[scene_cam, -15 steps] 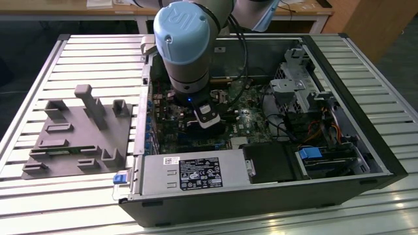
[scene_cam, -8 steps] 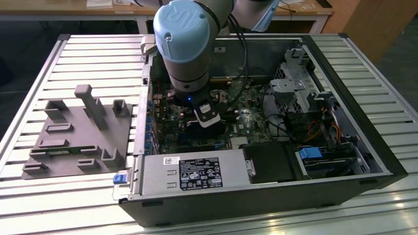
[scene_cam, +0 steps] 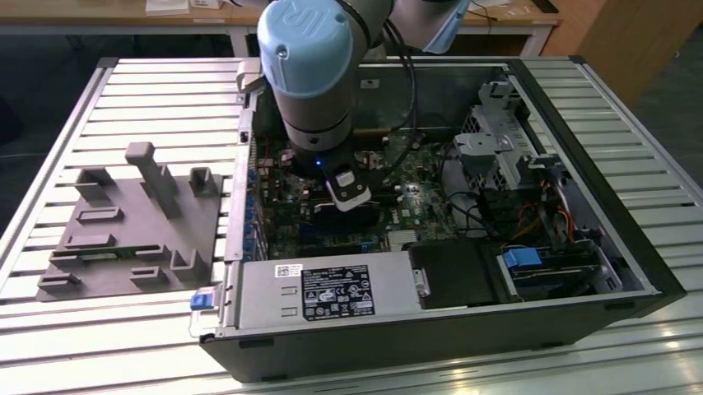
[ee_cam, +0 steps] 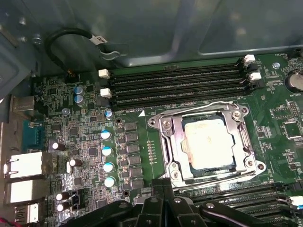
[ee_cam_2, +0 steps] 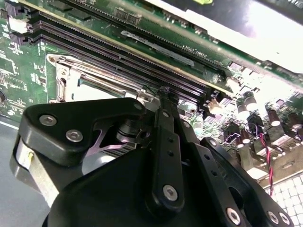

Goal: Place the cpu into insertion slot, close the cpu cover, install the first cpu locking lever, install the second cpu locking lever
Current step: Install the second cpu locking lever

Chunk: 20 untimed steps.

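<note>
Silver-grey, the cpu [ee_cam: 209, 143] lies seated in the insertion slot [ee_cam: 166, 142] with the cpu cover [ee_cam: 240, 137] lowered flat around it, while the black tool [ee_cam_2: 163, 101] hovers just beside the socket, its grip shut and empty.

You are looking down at a green motherboard [ee_cam: 71, 156] inside a grey metal case. The cpu [ee_cam: 207, 143], a pale silver square, sits in the insertion slot [ee_cam: 165, 142], and the cpu cover [ee_cam: 236, 137] lies closed around it as a silvery frame. Long black memory slots [ee_cam: 175, 85] run just beside the socket. The black end effector [ee_cam: 163, 210] fills the near edge, just beside the socket.
</note>
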Available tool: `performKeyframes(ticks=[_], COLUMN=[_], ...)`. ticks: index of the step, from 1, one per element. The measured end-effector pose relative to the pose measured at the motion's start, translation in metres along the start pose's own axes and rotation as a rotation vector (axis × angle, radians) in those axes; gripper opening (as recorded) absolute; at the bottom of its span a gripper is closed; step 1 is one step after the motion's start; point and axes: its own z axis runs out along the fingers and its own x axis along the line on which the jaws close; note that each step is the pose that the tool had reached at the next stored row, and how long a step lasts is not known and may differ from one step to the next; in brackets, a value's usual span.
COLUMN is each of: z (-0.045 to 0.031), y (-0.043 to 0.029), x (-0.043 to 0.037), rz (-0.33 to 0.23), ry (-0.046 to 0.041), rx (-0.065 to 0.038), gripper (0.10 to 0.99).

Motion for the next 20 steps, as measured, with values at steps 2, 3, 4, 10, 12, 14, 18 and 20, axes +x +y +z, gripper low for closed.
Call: performKeyframes(ticks=[2,3,4,10,12,14,18,20], z=[0.0006,0.0011,0.0014,-0.0008,-0.0007,-0.0002,0.0015,0.0025], y=[0.0021,0.0033,0.0044,0.0075,0.0087,0.0098,0.0113,0.0113], x=[0.0004,0.0005,0.0007,0.0010,0.0012,0.0014,0.0017,0.0018], rz=[0.000,0.000,0.000,-0.001,-0.001,-0.001,-0.002,-0.002], ry=[-0.0001,-0.0001,-0.0001,0.0003,0.0001,0.0002,-0.0001,-0.0002], rx=[0.000,0.000,0.000,0.000,0.000,0.000,0.003,0.005], gripper=[0.102,0.102,0.102,0.102,0.102,0.102,0.102,0.102])
